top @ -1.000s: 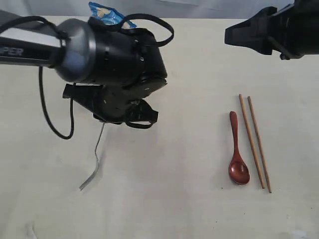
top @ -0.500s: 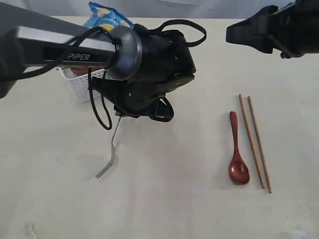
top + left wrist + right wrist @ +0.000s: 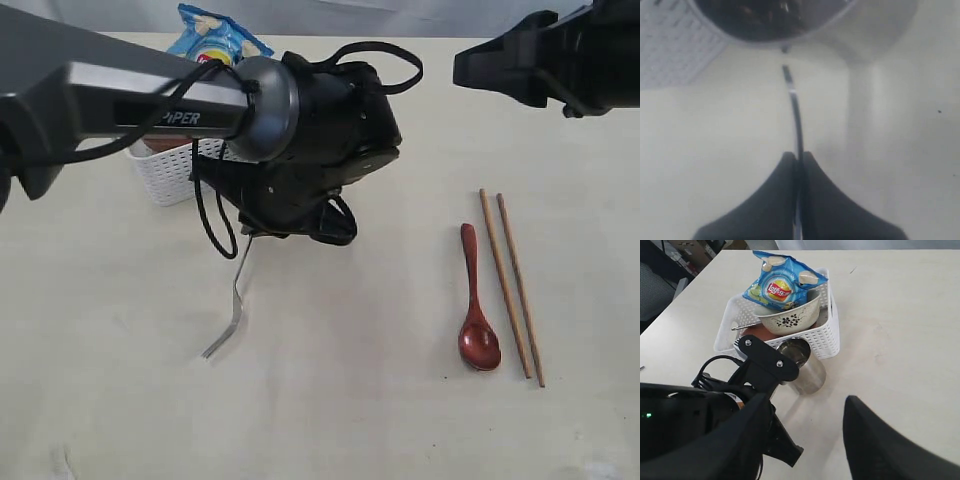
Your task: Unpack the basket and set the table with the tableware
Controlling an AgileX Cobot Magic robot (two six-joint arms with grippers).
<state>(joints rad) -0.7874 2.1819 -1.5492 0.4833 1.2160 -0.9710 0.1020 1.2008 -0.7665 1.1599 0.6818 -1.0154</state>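
Since one second ago the left arm has carried the fork toward the right in the exterior view, and the basket now shows behind it.

This white lattice basket stands at the far left part of the table. It holds a cream bowl with dark flower prints. A blue chip bag lies on top of the bowl, and a reddish-brown plate shows under it. A thin silver handle sticks out beside the bowl; which piece it is I cannot tell. One steel cup stands upright on the table, just beside the basket's wall and outside it.

The left gripper has its jaws pressed together on the fork's handle. The fork is silver and slim and hangs tilted, with the tines low near the table; whether they touch it I cannot tell.

Well apart, at the right side, one dark red spoon lies with its scoop toward the near edge. Just beside it lie two brown wooden chopsticks, almost parallel.

The right gripper is above the table with its jaws about half open and nothing between them.
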